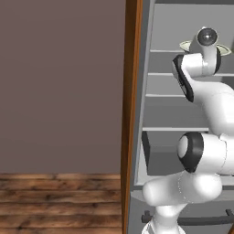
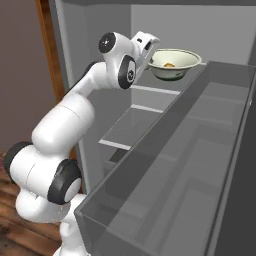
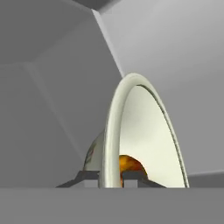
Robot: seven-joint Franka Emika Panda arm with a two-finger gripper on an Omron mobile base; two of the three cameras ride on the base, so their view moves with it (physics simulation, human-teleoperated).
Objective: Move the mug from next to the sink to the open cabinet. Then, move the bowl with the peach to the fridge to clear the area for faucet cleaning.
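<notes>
Tool (image 3: 110,177) grips the bowl (image 2: 176,64) by its near rim, one fingertip (image 3: 89,176) outside the wall and the other inside, closed tight on it. Bowl sits level, high inside the fridge (image 2: 210,30) near the top shelf. Peach (image 2: 169,64) lies in the bowl's bottom, just beside the inner fingertip.

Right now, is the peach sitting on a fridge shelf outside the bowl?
No, the peach lies inside the bowl, which the gripper holds by its rim inside the fridge.
</notes>
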